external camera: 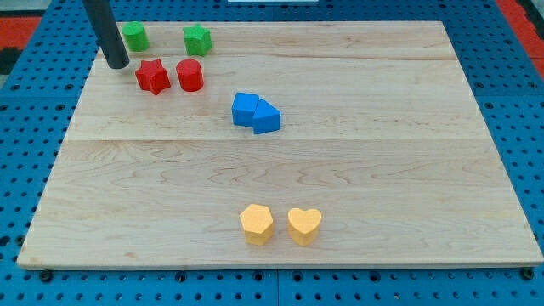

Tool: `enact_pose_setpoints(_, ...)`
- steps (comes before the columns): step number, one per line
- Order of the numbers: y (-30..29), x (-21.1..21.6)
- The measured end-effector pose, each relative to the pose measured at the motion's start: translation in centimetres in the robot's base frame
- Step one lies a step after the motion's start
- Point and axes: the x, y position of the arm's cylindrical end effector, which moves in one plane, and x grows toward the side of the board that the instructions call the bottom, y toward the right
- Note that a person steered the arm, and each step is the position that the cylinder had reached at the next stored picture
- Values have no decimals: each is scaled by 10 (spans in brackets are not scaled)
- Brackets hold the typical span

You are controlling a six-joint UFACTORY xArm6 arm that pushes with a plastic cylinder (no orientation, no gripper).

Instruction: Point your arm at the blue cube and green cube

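Now my tip (117,65) sits beside the green cube (134,36) on pale wood

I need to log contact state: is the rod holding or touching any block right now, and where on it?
Nothing is held. My tip rests on the board, just left of the red star and below-left of the green cube, apart from both.

A pale wood surface (382,170) with fine light-brown grain lies on a bright blue base (510,93) dotted with small dark holes; red (34,21) shows at the view's top corners. My tip (117,65) belongs to a dark, near-black rod. Blocks: a green cube (134,36), a green star (197,39), a red star (153,76), a red cylinder (189,75), two blue blocks (256,112), a yellow-orange hexagon (256,223) and a yellow-orange heart (304,225).
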Motion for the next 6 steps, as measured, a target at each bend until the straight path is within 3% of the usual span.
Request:
enact_pose_setpoints(1,60,8)
enact_pose_setpoints(2,65,14)
enact_pose_setpoints(3,129,15)
enact_pose_setpoints(4,130,17)
enact_pose_setpoints(6,94,62)
